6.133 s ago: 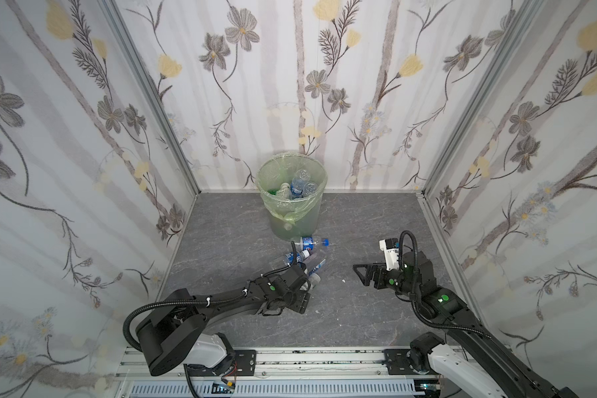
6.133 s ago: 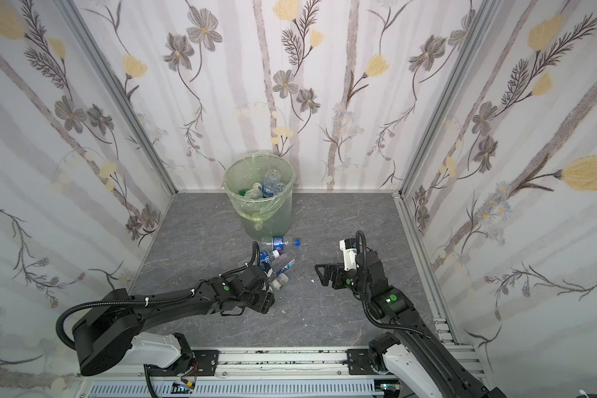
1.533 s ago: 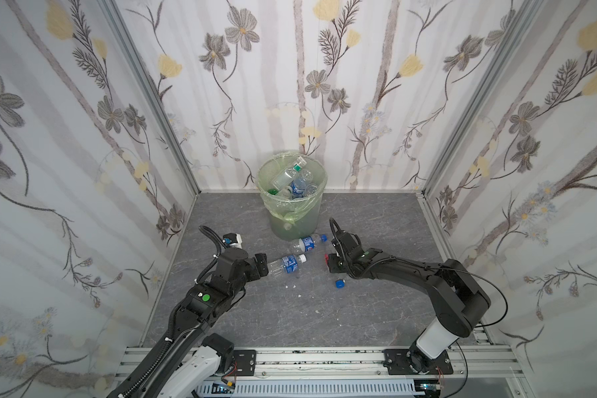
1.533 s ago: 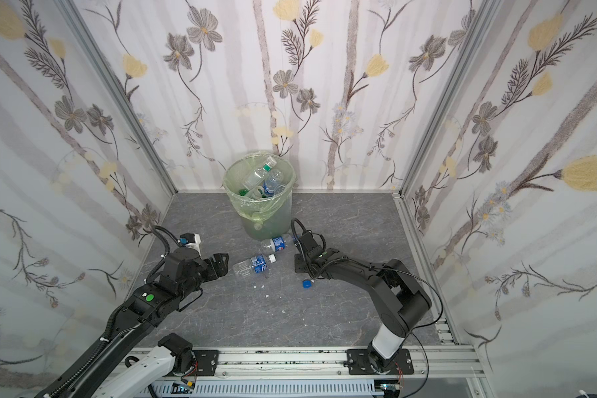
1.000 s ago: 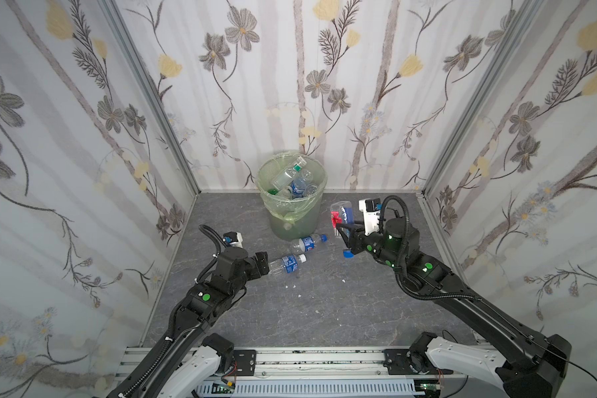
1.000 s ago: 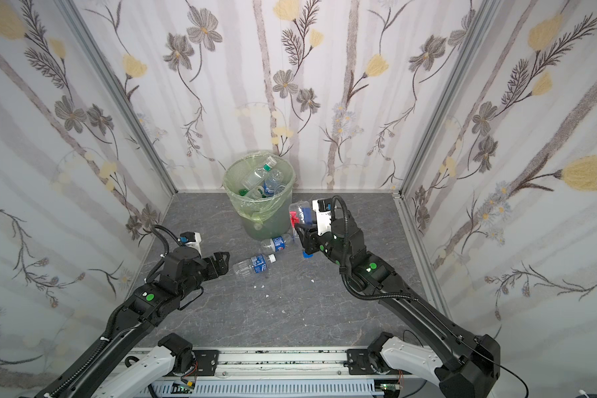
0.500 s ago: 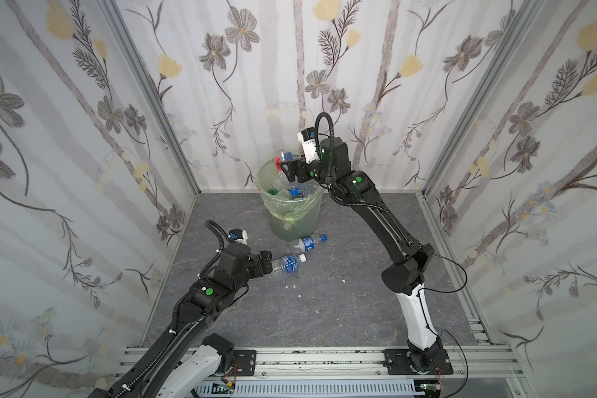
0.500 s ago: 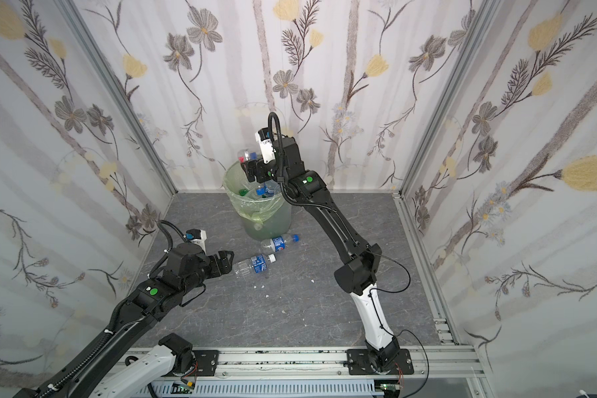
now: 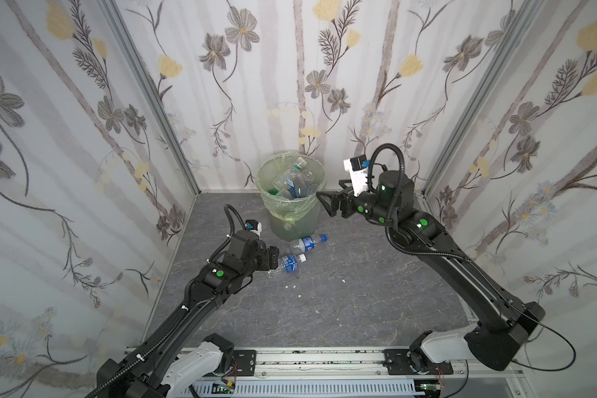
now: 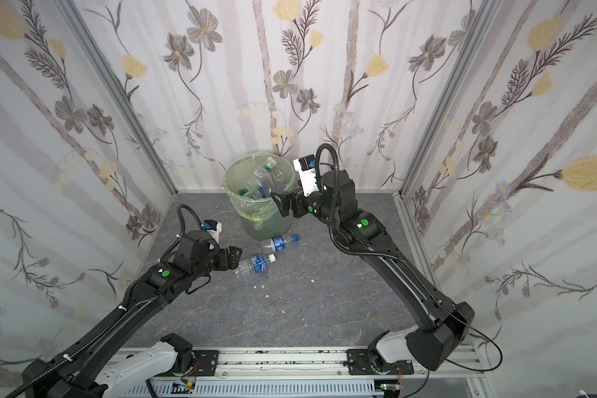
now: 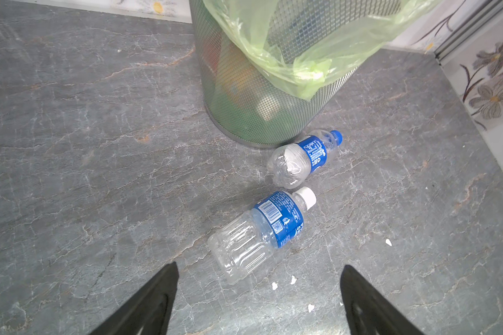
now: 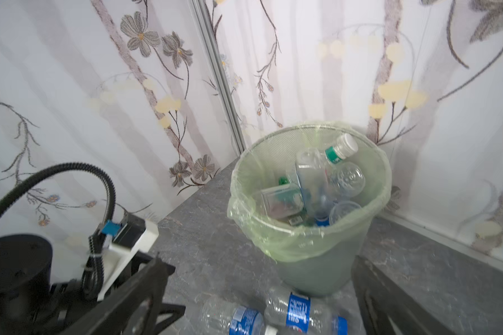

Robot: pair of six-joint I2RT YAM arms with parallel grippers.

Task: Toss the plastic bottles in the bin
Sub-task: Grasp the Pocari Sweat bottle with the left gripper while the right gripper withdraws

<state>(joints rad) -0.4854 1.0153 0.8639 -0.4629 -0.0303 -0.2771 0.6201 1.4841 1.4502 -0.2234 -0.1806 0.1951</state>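
The jaws of the left gripper stand wide with nothing in them, just left of a clear plastic bottle with a blue label and a white cap. It lies flat on the grey floor, cap pointing right and a bit far, bottom toward the jaws. A clear bottle with a blue cap lies the same way, right by the foot of the round pale-green bin with a thin green bag at the far wall. The right gripper is wide and empty too, beside the bin's right rim. Half a second ago it was high over the bin with a bottle. Only the left wrist view shows the bin's wall is wire mesh.
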